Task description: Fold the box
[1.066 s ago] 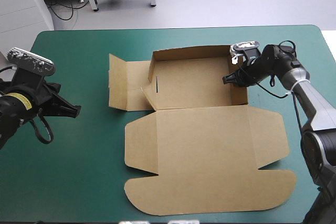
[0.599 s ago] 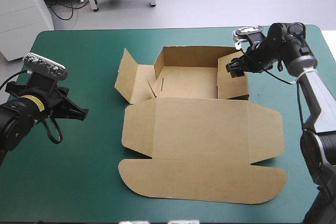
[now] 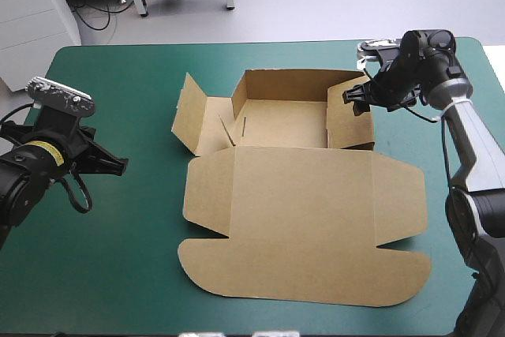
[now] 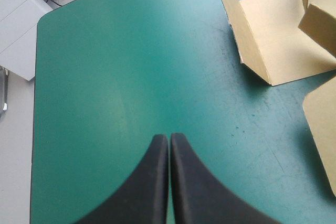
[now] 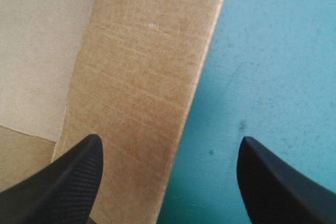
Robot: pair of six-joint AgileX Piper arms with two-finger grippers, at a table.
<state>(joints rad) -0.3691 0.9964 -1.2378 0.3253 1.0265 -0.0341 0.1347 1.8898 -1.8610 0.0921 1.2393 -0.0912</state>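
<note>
The brown box lies mid-table with its wide lid flat toward the near edge. Its rear wall and right wall stand raised, and the left flap leans half up. My right gripper hovers at the top of the right wall. In the right wrist view it is open, one finger over the wall and the other over the teal-green cover. My left gripper is shut and holds nothing, well left of the box. In the left wrist view it points across bare cover, with the left flap beyond.
Teal-green cover lies open to the left of the box and along the near left. The table's right edge is close behind my right arm. A narrow strip of cover separates the rear wall from the far edge.
Earlier the right gripper pushed the right wall up and the box shifted slightly left; now it has eased a little to the right. My left gripper has drawn back slightly leftward.
</note>
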